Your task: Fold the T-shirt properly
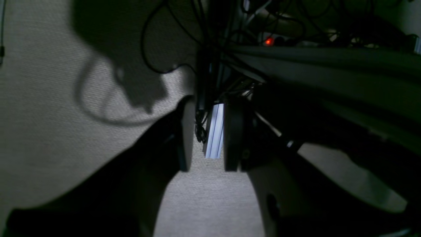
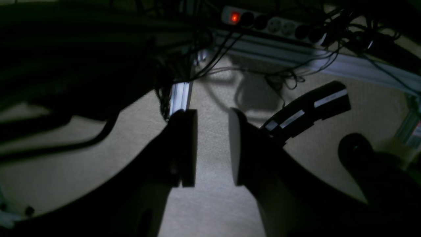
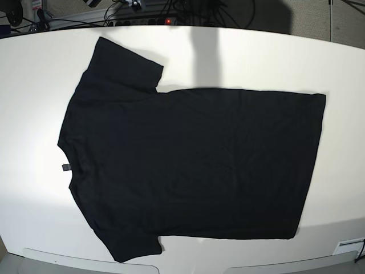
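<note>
The black T-shirt (image 3: 188, 165) lies flat on the white table (image 3: 256, 57), plain side up. Its collar and small neck tag (image 3: 65, 167) point left and its hem is at the right. One sleeve (image 3: 122, 63) reaches to the back left, the other (image 3: 131, 245) to the front left. Neither arm shows in the base view. In the left wrist view my left gripper (image 1: 206, 131) stands open over beige carpet, holding nothing. My right gripper (image 2: 213, 144) is also open and empty above the same carpet. Neither wrist view shows the shirt.
A power strip (image 2: 269, 24) with a red light lies among tangled cables (image 2: 210, 56) beyond the right gripper, and also shows behind the table as the strip (image 3: 167, 21). An aluminium profile (image 1: 215, 144) stands past the left gripper. A dark chair base (image 2: 309, 108) is at right.
</note>
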Robot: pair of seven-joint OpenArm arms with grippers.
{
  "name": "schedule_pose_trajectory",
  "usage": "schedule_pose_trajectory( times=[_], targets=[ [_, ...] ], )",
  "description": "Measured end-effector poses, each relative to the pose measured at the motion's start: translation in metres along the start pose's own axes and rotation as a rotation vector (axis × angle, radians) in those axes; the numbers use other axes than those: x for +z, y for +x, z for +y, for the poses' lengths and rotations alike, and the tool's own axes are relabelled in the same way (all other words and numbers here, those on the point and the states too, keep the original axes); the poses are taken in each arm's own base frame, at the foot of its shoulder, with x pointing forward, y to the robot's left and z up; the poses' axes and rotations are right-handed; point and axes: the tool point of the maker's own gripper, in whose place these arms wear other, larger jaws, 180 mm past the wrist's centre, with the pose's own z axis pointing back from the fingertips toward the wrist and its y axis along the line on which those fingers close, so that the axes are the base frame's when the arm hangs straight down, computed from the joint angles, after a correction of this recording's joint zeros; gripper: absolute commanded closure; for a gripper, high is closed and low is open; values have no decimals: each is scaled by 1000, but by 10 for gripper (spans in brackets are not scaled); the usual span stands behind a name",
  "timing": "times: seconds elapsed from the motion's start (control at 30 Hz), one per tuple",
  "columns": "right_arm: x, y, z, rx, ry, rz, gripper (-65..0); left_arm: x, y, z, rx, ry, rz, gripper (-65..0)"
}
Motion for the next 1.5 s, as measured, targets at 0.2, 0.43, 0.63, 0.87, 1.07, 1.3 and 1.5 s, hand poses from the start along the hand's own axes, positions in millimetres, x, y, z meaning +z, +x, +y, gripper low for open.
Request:
schedule_pose_trajectory(
  times=[0.2,0.43,0.63,0.87,1.07,1.3,1.5],
  targets=[
    [34,-2,10,39,134,-56,-171,33,6,7,-33,-34,-62,-118],
    [89,-20,5,97,206,-53,-171,79,27,0,-147,-121,-135,-110],
    [144,-22,7,254,232,-51,-172,126,61,1,-301,-96,-199,-110],
    [205,25,-12,304,183,-136,-172,174,127,-18,-468,-78,-334,-110],
    [249,95,-57,378,-1,-302,-172,198,196,-45,-620,-68,-490,-121],
    [272,143,-95,424,-168,-393,-172,189,262,-42,-915,26,-567,-263],
    [278,173,-106,469,-235,-461,-172,194,326,-31,-1151,156,-633,-262]
  ],
)
